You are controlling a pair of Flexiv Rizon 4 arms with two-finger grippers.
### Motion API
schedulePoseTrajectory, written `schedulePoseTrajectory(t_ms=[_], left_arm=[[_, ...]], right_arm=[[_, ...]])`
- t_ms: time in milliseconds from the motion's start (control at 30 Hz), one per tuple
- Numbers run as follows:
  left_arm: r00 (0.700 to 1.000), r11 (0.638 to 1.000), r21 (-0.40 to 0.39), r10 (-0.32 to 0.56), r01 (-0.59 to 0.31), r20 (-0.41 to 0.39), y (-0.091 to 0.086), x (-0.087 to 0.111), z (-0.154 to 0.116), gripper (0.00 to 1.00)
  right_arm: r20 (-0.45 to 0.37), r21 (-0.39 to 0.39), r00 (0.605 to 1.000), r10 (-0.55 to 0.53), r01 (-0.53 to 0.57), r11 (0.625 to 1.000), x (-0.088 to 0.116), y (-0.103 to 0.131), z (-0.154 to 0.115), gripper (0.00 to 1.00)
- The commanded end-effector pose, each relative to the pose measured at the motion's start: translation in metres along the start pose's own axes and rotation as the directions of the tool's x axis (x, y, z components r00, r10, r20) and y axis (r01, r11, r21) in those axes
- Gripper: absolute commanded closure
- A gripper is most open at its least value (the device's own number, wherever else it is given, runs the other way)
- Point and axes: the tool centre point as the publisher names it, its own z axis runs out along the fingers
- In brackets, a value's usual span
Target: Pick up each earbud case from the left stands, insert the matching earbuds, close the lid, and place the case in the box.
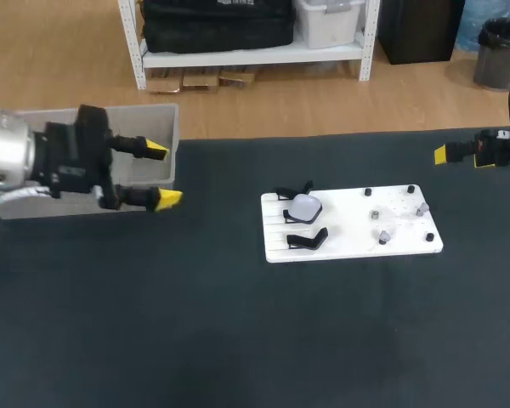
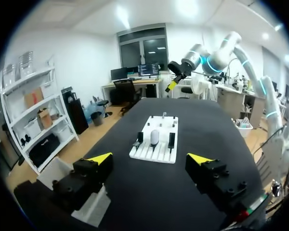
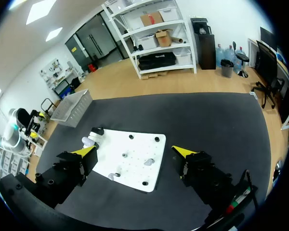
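So, table (image 1: 238, 340): black surface, nearest the camera.
Board (image 1: 348, 229): white, flat, at mid-table.
Earbud case (image 1: 304, 206): pale, on the board's left end, between black stands (image 1: 307, 240).
Earbuds (image 1: 382, 237): small pale pieces on the board's right half, apart from the case.
Left gripper (image 1: 162, 174): fingers spread wide, holding nothing, just beside the box.
Box (image 1: 140, 110): grey, at the far left edge.
Right gripper (image 3: 134, 151): fingers wide apart, nothing between them, far right, well apart from the board.
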Motion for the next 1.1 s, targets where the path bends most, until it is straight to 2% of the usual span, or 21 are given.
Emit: schedulePoseTrajectory(t_ms=[33,267,400,633,1100], left_arm=[[0.992,0.996,-0.086,0.0,0.011,0.129,-0.005,0.009,0.053,0.0],[0.993,0.999,-0.032,-0.008,0.012,0.119,-0.005,0.015,0.105,0.0],[0.996,1.0,0.008,0.002,-0.003,0.084,-0.002,0.018,0.134,0.0],[0.999,0.996,0.083,0.006,-0.011,0.053,-0.004,0.014,0.171,0.0],[0.999,0.995,0.098,0.003,-0.008,0.046,-0.005,0.013,0.174,0.0]], right_arm=[[0.0,0.003,1.0,0.001,-0.001,1.0,0.0,0.001,-0.001,0.0],[0.0,0.003,1.0,0.001,-0.001,1.0,0.0,0.001,-0.001,0.0],[0.0,0.003,1.0,0.001,-0.001,1.0,0.0,0.001,-0.001,0.0],[0.0,0.003,1.0,0.001,-0.001,1.0,0.0,0.001,-0.001,0.0],[0.0,0.003,1.0,0.001,-0.001,1.0,0.0,0.001,-0.001,0.0]])
